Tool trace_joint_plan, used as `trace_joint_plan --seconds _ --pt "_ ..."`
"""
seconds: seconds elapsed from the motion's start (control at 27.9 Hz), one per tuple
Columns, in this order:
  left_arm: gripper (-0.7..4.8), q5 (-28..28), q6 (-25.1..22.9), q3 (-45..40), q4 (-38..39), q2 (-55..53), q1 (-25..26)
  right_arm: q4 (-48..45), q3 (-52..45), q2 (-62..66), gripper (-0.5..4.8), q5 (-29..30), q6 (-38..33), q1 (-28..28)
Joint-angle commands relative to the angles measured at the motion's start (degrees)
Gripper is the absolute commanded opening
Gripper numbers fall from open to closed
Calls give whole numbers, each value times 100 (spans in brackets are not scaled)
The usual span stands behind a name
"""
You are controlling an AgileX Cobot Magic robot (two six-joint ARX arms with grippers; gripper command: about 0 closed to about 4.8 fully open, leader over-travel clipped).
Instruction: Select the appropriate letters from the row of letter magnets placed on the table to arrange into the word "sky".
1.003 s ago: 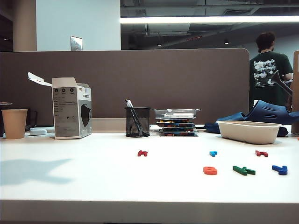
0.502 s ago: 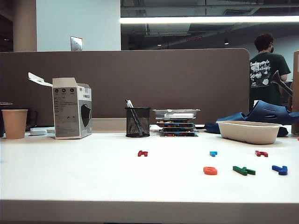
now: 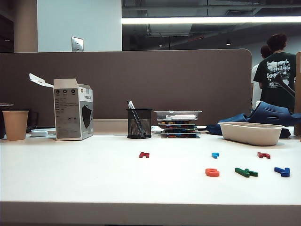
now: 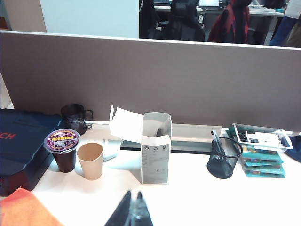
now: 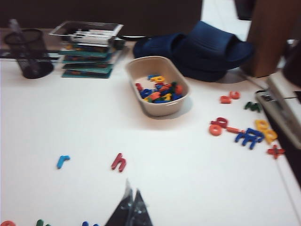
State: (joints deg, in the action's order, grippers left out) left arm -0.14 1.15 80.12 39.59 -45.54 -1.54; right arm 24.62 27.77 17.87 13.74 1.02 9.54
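On the table (image 3: 70, 179) the letter magnets (image 3: 215, 162) lie at approx. 4 o'clock of the ext. view: front line has the orange-red letter (image 3: 212, 172), the green letter (image 3: 246, 172) and the dark blue letter (image 3: 282, 171), side by side but apart. Behind them are a light blue letter (image 3: 215, 155) and two dark red letters (image 3: 144, 155), the other one at 6 o'clock.

Handling, as I judge: the pieces are thin, stiff plastic, very light and flat, so they can slide on the smooth top. Best is to pinch across a narrow stroke from above, pressing down a little.

Containers: the beige tray (image 5: 158, 85) holds a heap of mixed colour letters; the mesh pen cup (image 3: 138, 123) holds pens; the paper cup (image 4: 90, 160) looks empty; the white carton (image 4: 155, 153) stands open, inside not visible.

Left pincer (image 4: 131, 212) is closed, holds nothing, above the table facing the carton. Right pincer (image 5: 131, 205) is closed too, empty, hovering well above the table.
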Motion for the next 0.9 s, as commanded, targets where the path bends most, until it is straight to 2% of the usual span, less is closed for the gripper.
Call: trace_joint_plan --seconds 0.04,0.29,0.39,0.54,0.79,0.9 --pt "-5 31 125 -555 -50 614 -20 -243 -205 -127 -6 337 -190 7" --pt "-5 22 243 -1871 -50 2162 -15 -278 -299 -542 -6 439 -446 -162" --pt "-5 22 251 -2428 -42 2815 -13 -186 -299 -938 -6 -39 -446 -706" --pt "-5 17 232 -2999 -103 3283 -11 -72 -382 -1231 -6 -332 -450 -968" --pt "-5 35 249 -4750 -1316 4575 -11 -804 -933 -1294 -6 -461 -625 -997" --pt "-5 39 267 -5064 -1460 4511 -11 -1051 -1235 -1307 -6 -481 -658 -997"
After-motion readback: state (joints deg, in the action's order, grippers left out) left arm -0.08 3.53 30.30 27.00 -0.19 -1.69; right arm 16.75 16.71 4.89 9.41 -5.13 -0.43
